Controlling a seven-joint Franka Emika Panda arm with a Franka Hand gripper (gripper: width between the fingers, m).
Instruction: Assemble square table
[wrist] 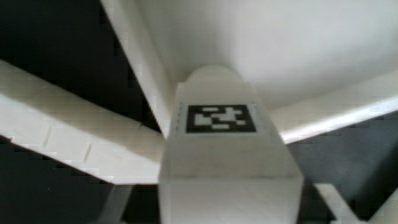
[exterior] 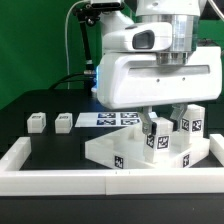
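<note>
Where the fingers (exterior: 147, 117) hang, one leg (wrist: 222, 160) stands between them

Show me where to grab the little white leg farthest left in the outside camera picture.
Probably from straight above, pinching the leg across two opposite side faces: it is a short block sitting on the table with open space on both sides.

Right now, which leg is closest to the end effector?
The upright leg at the tabletop, directly under the end effector; the others sit clear to either side.
</note>
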